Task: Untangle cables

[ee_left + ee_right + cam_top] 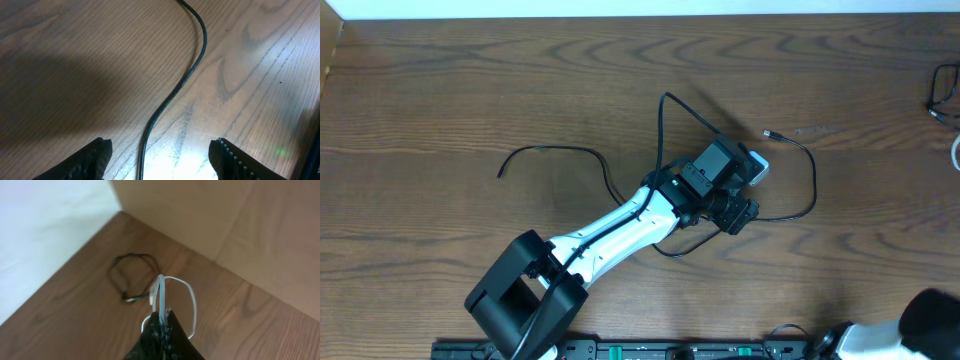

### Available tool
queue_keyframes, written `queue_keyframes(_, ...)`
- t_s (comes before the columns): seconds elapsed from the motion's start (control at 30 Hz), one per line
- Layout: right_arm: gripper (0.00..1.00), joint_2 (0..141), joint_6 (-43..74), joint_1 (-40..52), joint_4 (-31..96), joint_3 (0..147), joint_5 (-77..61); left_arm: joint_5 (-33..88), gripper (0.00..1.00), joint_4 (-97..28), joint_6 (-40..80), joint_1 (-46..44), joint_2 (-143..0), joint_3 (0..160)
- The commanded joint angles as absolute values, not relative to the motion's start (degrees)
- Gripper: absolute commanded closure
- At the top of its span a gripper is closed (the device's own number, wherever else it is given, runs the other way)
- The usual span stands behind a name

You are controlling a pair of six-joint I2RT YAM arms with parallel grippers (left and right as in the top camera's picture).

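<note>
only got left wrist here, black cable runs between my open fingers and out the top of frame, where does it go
Observer: The black cable curls round to a small plug lying free, just past the left gripper.
Operator: where's the white one
Observer: The white cable lies far off to the right, in front of the right gripper.
Operator: is right holding it
Observer: Its jaws are shut; a white strand meets the tips, but I cannot tell if it is pinched.
</note>
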State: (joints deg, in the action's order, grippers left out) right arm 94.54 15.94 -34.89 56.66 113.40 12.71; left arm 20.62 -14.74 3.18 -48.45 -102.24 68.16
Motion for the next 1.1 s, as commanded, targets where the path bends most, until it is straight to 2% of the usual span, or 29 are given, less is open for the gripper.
queue_keyframes(0.0,0.99,99.2,18.0,-38.4,54.7,113.5,11.7,20.0,0.32,-14.9,3.5,-48.3,-102.8,68.6)
queue_keyframes(0.1,0.99,103.9,18.0,-40.6,52.5,113.5,9.4,19.8,0.32,-14.9,3.5,-48.3,-102.8,68.6)
queue_keyframes(0.13,0.95,106.3,18.0,-41.4,51.7,113.5,7.7,19.8,0.32,-14.9,3.5,-48.3,-102.8,68.6)
queue_keyframes(0.17,0.78,107.5,18.0,-41.8,51.4,113.5,6.0,19.8,0.32,-14.9,3.5,-48.3,-102.8,68.6)
queue_keyframes(0.23,0.16,109.5,18.0,-42.4,51.3,113.5,2.2,19.8,0.32,-14.9,3.5,-48.3,-102.8,68.6)
queue_keyframes(0.27,0.01,110.4,18.0,-42.6,52.1,113.5,-1.2,18.9,0.32,-14.9,3.6,-48.3,-102.8,68.6)
queue_keyframes(0.53,0.01,108.0,17.8,-41.5,57.5,113.5,-16.3,16.9,0.32,-22.1,5.4,-44.2,-99.1,70.6)
queue_keyframes(0.67,0.01,106.6,12.4,-38.3,60.7,113.5,-24.6,16.8,0.33,-28.8,7.6,-39.1,-93.6,72.2)
queue_keyframes(0.9,0.01,106.5,1.9,-28.6,69.6,113.4,-27.8,14.6,0.33,-40.9,15.0,-26.5,-83.8,72.3)
queue_keyframes(1.07,0.01,106.5,-7.3,-19.2,74.3,113.4,-27.8,14.3,0.34,-48.7,18.9,-17.8,-82.7,72.2)
